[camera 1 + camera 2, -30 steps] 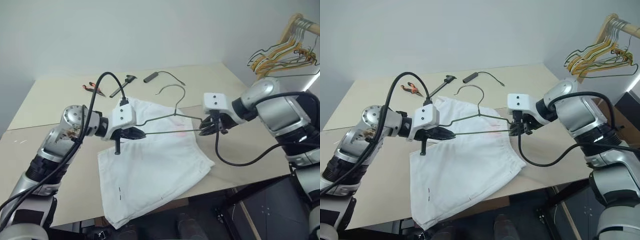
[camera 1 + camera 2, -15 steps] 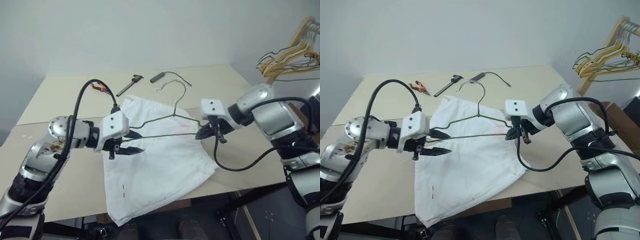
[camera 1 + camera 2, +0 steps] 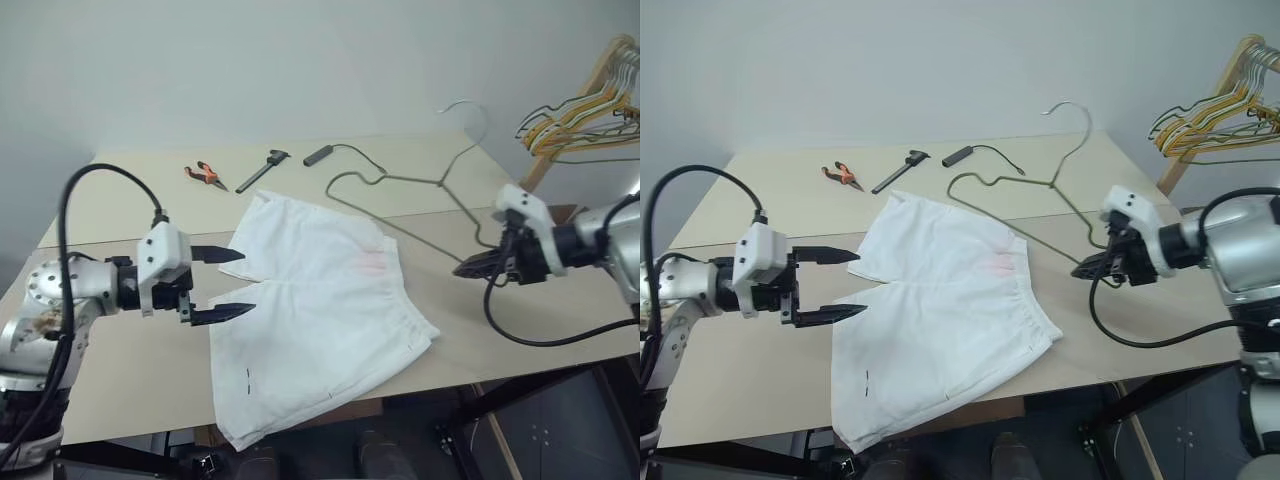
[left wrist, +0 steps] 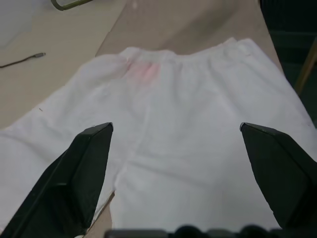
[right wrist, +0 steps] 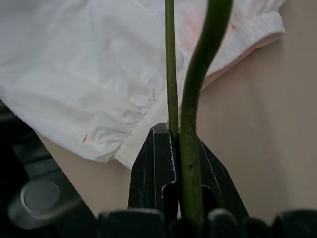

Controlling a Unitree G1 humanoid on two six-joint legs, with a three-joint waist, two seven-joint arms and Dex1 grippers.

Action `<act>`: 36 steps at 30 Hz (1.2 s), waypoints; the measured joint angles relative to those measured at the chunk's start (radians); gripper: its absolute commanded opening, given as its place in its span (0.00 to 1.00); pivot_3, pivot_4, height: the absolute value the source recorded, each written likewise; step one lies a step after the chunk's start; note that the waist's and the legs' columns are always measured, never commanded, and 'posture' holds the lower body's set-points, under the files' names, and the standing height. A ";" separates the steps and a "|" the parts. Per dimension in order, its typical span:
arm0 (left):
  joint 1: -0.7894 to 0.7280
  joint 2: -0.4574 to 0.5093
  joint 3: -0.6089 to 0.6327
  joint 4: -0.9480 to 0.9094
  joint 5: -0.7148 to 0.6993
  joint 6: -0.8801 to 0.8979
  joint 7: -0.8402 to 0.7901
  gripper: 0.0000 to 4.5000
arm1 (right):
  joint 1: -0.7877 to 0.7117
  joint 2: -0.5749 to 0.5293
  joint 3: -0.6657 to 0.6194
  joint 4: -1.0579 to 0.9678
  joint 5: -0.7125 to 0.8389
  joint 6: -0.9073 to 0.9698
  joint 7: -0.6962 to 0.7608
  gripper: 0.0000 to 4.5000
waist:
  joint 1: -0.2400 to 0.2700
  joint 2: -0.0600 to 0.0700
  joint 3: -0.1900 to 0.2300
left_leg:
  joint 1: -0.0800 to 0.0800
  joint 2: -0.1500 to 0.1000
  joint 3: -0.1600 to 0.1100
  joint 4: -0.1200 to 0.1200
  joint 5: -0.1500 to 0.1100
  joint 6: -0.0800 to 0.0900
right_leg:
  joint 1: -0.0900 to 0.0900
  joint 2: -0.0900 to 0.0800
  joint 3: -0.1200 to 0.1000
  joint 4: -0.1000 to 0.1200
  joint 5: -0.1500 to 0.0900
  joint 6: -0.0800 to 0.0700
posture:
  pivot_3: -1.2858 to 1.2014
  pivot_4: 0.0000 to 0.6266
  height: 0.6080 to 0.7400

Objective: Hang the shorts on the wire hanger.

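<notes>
The white shorts (image 3: 320, 310) lie flat on the table, waistband toward the right. My left gripper (image 3: 246, 283) hovers at their left edge, open, with nothing between its fingers (image 4: 84, 173); the shorts (image 4: 188, 139) show beyond them. My right gripper (image 3: 466, 268) is off the shorts' right side, shut on one corner of the thin dark wire hanger (image 3: 440, 180). The hanger sticks out from it over the table's far right part, clear of the shorts, hook (image 3: 466, 106) raised. The right wrist view shows the wire (image 5: 195, 74) pinched between the shut fingers.
Orange-handled pliers (image 3: 203, 175), a dark caliper (image 3: 262, 169) and a small black device with a cable (image 3: 320, 155) lie along the table's far side. A bunch of yellow, green and grey hangers (image 3: 590, 105) hangs on a wooden rack at the far right. The table's front edge runs under the shorts' near left corner.
My left gripper let go of the hanger, opened wide and drew back to the left. My right gripper carried the hanger to the right, off the shorts, and rolled it.
</notes>
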 measured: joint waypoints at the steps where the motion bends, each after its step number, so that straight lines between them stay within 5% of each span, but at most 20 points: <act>1: 0.021 0.000 0.015 -0.017 -0.020 0.001 -0.002 1.00 | 0.040 -0.017 -0.027 -0.015 0.029 0.054 -0.010 0.00 | 0.001 0.000 0.000 | 0.000 0.000 0.000 0.000 0.000 0.000 | 0.000 0.000 0.000 -0.001 0.000 0.000 | 0.50 0.04 1.00; 10: 0.103 0.001 0.087 -0.132 -0.163 0.051 0.023 1.00 | 0.358 -0.072 -0.135 -0.018 0.198 0.368 -0.082 0.00 | 0.027 0.000 0.000 | 0.004 0.000 0.004 -0.001 -0.001 0.001 | 0.003 0.001 0.002 -0.002 0.000 0.000 | 0.50 0.08 1.00; 36: 0.163 0.048 0.129 -0.213 -0.233 0.095 0.077 1.00 | 0.380 -0.088 -0.068 0.139 0.255 0.254 -0.067 0.00 | 0.062 0.000 0.001 | 0.014 0.001 0.012 -0.003 -0.002 0.003 | 0.015 0.001 0.002 -0.007 -0.001 0.001 | 0.53 0.10 1.00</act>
